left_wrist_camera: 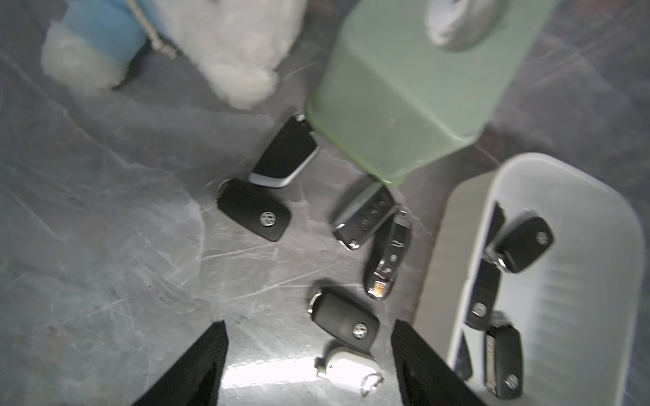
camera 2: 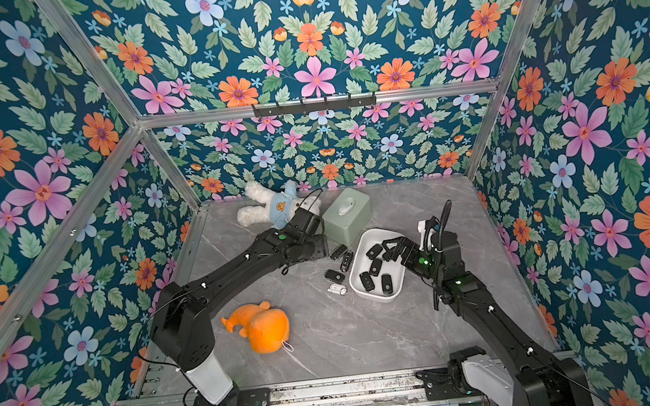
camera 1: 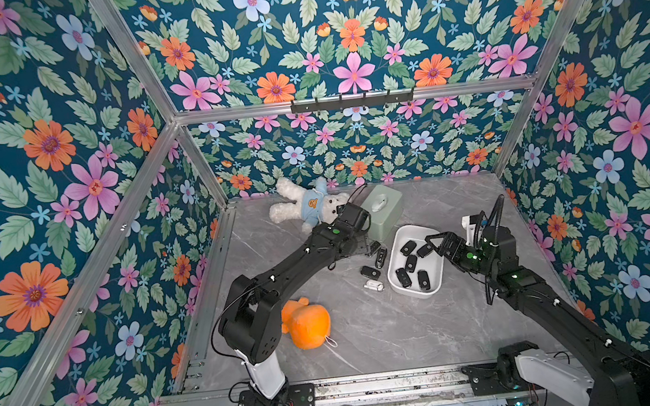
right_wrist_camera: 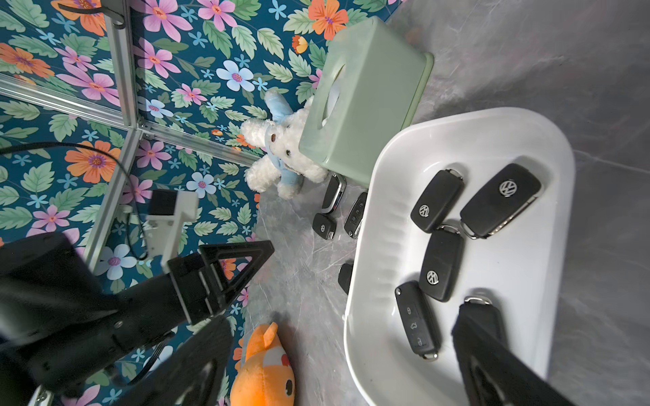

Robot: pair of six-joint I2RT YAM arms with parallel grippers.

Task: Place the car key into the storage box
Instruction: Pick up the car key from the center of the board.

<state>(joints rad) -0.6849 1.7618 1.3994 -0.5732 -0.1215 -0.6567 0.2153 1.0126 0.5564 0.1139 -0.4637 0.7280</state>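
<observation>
The storage box [camera 1: 419,293] sits on the table [camera 1: 390,329] with at least five car keys [right_wrist_camera: 436,200] lying flat inside. Six more lie loose on the table just beside its wall, to its left and in front of the green box [left_wrist_camera: 404,105]: five dark ones and a white fob [left_wrist_camera: 346,363]. Nearest to hand is a black key [left_wrist_camera: 346,320] with a round badge, flat on the table, right beside the fob.

The left tool [left_wrist_camera: 308,325] hovers over this cluster, fingers apart and empty, the black key showing in the gap between them in the left wrist view. The right tool [right_wrist_camera: 343,320] hangs over the storage box, spread wide and holding nothing.

As I read it, the job is partway through and the step in hand is picking the next key with the left tool. That calls for lining the fingers up across the black key's narrow sides, going down until the tips nearly meet the table, since the key is thin, and closing without catching the fob. Then a short lift over the near wall of the box, with the right tool out of that path
</observation>
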